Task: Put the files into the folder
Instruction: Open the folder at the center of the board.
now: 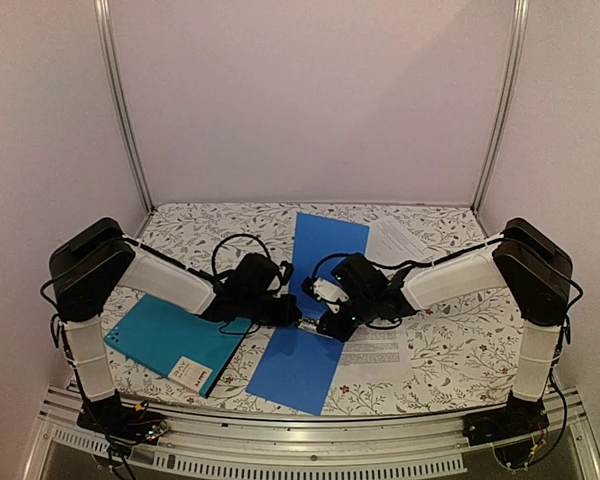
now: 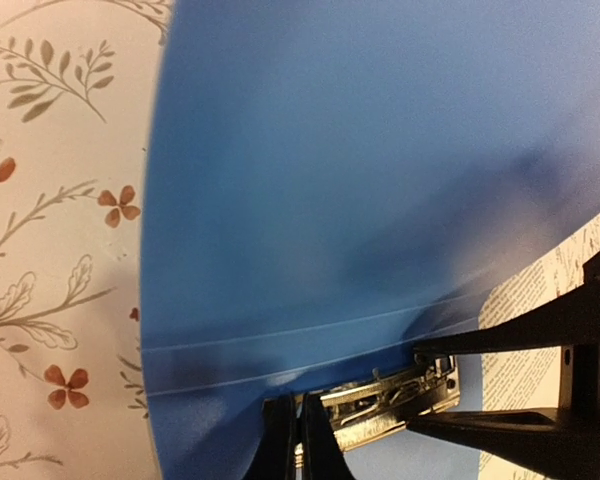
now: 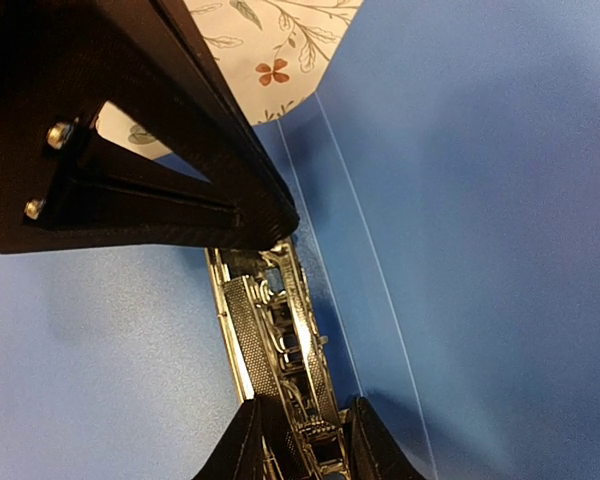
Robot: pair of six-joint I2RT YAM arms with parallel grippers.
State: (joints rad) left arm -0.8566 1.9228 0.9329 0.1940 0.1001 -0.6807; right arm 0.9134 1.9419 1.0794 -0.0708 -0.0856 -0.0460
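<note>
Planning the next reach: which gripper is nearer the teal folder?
Left. The left gripper is just past the teal folder, over the blue folder; the right gripper lies farther beyond.

- folder (image 1: 165, 340): teal, closed, flat on the table, near left; small white label (image 1: 192, 373) at its near corner.
- far file (image 1: 395, 243): white sheet with black text, flat, tilted, far right, just beside the open blue folder (image 1: 298, 375).
- near file (image 1: 378, 352): white printed sheet, flat, near right, at the blue folder's right edge.
</note>
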